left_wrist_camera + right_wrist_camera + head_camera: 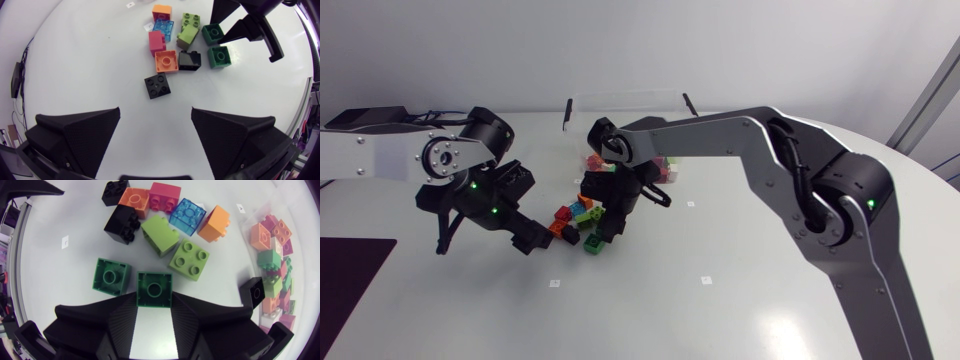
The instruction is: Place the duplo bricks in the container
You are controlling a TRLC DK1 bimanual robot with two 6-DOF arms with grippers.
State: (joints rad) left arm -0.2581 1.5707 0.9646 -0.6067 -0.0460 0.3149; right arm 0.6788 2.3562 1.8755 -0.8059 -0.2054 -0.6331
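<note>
Right gripper: my matte black wedge fingers are clenched on the dark green brick, one ribbed pad against each side of it.
Dark green brick: a glossy square block, upside down with one round tube showing, resting on the table at my fingertips.
Second green brick: same shape and sheen, just beside the held one and clear of my fingers.
Loose pile: hard, shiny plastic blocks lying close together ahead of both grippers. It includes two lime bricks, one of them tipped on its side, and a see-through blue brick. There are also two orange bricks, a red brick and two black ones.
Black four-stud brick: lies flat, nearest my left gripper and slightly apart from the pile.
Left gripper: released, its textured fingers spread wide with only bare table between them.
Container: a clear-walled box on the far side of the pile, already holding a jumble of orange, green and red bricks.
Table: smooth, pale and matte.
</note>
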